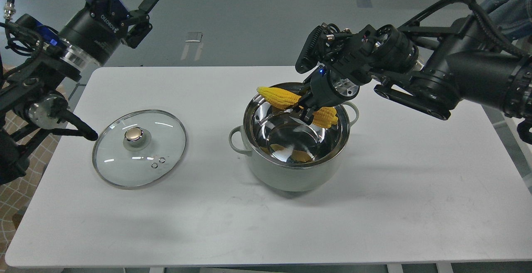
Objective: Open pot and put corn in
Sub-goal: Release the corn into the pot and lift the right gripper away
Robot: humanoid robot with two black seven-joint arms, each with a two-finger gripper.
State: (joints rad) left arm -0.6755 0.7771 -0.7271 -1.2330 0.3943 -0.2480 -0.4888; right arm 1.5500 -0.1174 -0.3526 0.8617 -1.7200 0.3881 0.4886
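The pot (291, 169) stands open near the middle of the white table (415, 190), its shiny inside holding nothing but yellow reflections. The right gripper (304, 111) clasps the corn (280, 97) around its middle, holding it level over the pot's open mouth. The glass lid (139, 147) lies flat to the left, well apart. The left gripper (139, 17) hangs raised beyond the table's far left corner, jaws spread and holding nothing.

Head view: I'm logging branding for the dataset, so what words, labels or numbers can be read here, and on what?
"ROBOTIQ", white letters seen at a slant, on the black body of the left gripper; a hedged reading.
No readable text on the pot, the corn, the lid, the table or the right gripper.
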